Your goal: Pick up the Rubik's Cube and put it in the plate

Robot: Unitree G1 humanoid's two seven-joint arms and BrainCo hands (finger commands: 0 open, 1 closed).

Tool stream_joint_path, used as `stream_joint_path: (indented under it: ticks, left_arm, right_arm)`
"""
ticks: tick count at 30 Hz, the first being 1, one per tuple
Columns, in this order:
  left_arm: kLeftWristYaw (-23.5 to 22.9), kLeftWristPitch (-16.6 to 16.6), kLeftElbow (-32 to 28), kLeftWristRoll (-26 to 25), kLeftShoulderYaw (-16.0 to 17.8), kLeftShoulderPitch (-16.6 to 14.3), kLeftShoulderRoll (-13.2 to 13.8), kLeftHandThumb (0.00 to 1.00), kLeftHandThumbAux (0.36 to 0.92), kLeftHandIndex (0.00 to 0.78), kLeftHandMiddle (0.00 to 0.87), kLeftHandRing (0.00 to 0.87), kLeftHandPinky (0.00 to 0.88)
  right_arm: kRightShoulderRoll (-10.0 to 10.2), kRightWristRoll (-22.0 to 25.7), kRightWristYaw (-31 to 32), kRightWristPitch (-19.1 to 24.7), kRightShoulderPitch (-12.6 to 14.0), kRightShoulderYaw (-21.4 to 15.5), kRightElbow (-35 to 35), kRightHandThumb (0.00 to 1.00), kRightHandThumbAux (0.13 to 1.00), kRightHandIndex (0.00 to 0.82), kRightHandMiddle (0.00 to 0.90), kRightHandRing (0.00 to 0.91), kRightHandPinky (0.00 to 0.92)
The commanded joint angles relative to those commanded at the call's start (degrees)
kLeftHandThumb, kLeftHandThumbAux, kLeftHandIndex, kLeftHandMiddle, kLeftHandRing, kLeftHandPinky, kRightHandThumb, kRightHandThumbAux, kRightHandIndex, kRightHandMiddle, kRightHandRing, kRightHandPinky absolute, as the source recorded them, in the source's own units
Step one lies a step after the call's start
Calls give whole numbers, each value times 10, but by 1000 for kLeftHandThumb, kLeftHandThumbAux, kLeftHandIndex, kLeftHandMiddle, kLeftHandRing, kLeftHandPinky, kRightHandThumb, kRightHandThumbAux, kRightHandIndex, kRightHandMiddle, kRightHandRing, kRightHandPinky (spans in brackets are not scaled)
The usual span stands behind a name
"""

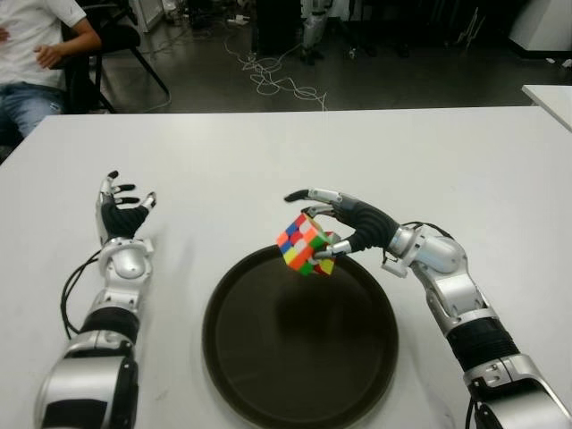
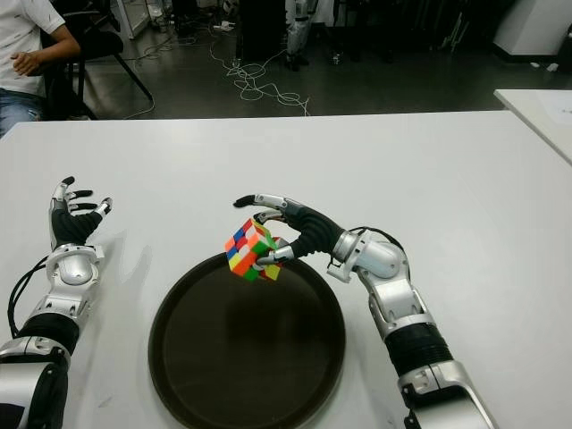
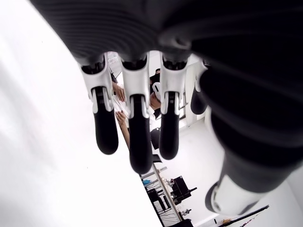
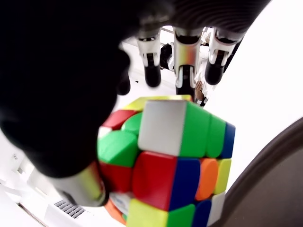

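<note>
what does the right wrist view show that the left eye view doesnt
Only the right wrist view shows the Rubik's Cube close up from the palm side, with the fingers standing past it.

The left eye view shows the whole dark plate, the white table, the idle left hand left of the plate, and a seated person at the far left.

Both show the right hand gripping the cube above the plate's far rim.
</note>
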Motion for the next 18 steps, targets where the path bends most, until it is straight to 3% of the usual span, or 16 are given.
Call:
stream_joint_path:
  ticks: [4, 5, 11, 18]
  left_arm:
    - [0, 2, -1, 1, -1, 0, 0, 1, 782, 104, 310, 366, 429]
    - [2, 3, 0, 2, -1, 0, 1, 0, 785, 107, 333, 408, 467]
    - [8, 5, 1, 6, -3, -1, 2, 10, 772, 115, 271, 320, 351]
    - [5, 3, 1, 3, -1, 0, 1, 30, 771, 119, 230, 269, 322]
  right_arm:
    - [0, 0, -1, -1, 0, 1, 0, 27, 801, 142, 168, 149, 130]
    - [-1, -2, -1, -3, 0, 1, -1, 26, 802, 142, 171, 153, 137]
    - [-3, -5, -1, -9, 0, 3, 0, 2, 789, 143, 168, 157, 142]
    - [-4, -18, -12, -22, 0, 4, 3, 0, 779, 152, 171, 158, 147]
